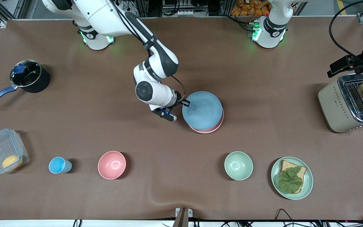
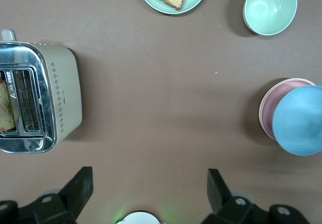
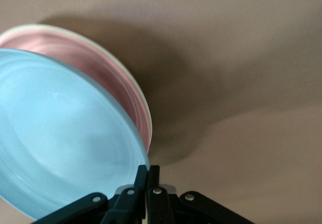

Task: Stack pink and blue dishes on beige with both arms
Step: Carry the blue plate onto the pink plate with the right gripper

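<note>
Right pincer (image 3: pixel 147 176) pinches the blue plate (image 1: pixel 202 110) rim over one pink plate (image 1: pixel 207 128); left pincer (image 2: pixel 150 186) waits wide open, from what I see.

No text can be read for certain anywhere. The right arm (image 1: pixel 156 74) carries a small pale line of lettering on its black joint section, too small to make out. The toaster (image 1: pixel 347 105) has a tiny dark mark low on its beige side wall, seen in the left wrist view at (image 2: pixel 64 130), also illegible; the rows of small dots beside it are a pattern, not writing. The dishes, bowls, cup, pot and box on the counter (image 1: pixel 263 78) bear no lettering.
</note>
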You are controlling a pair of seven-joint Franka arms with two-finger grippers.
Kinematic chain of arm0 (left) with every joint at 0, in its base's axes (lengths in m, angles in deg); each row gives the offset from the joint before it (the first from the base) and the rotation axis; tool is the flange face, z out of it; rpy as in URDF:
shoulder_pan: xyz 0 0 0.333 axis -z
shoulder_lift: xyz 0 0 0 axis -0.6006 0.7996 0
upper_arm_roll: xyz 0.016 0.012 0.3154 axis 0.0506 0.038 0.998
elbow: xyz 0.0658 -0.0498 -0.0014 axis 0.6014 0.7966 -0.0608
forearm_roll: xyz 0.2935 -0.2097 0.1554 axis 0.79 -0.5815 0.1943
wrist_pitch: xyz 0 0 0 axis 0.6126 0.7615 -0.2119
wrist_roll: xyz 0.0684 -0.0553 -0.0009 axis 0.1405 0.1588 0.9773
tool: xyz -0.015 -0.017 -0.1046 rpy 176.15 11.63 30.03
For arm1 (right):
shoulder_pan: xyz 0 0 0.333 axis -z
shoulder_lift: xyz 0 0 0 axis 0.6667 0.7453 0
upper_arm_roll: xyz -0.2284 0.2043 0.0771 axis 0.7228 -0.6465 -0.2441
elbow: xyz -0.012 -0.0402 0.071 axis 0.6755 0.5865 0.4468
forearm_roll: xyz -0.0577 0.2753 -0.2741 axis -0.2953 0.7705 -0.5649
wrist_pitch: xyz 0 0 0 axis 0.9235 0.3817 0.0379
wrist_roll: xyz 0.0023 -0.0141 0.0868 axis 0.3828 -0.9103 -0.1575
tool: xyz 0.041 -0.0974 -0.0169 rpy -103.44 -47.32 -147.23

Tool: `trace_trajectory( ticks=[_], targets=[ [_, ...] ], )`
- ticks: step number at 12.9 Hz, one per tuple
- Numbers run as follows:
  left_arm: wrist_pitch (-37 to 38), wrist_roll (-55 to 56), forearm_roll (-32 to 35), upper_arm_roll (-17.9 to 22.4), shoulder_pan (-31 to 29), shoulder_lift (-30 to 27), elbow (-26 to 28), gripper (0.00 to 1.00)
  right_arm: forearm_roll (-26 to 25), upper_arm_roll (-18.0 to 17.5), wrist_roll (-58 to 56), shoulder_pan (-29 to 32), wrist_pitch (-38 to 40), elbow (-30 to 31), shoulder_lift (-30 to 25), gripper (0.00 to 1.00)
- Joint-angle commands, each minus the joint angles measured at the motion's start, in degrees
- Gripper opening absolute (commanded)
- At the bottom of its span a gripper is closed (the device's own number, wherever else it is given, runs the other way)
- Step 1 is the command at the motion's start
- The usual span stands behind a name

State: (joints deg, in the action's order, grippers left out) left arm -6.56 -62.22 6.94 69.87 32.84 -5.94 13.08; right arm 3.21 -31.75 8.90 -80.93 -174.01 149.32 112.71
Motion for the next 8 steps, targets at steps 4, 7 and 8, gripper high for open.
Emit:
trace_trajectory(
  ticks=[4,7,8],
  targets=[
    [-0.21,0.30,0.05,-0.01,0.46,0.29,-0.15,1.00,-0.40,1.06,0.98,-1.84,-2.90,-0.46,1.56,0.00],
    [-4.24,0.30,0.14,-0.10,0.56,1.17,-0.07,1.00,-0.67,1.06,0.98,-1.84,-3.25,-0.64,1.92,0.00],
    [-4.68,0.30,0.22,-0.18,0.56,1.26,-0.07,1.00,-0.67,1.06,0.89,-1.84,-3.60,-0.64,2.00,0.00]
  ],
)
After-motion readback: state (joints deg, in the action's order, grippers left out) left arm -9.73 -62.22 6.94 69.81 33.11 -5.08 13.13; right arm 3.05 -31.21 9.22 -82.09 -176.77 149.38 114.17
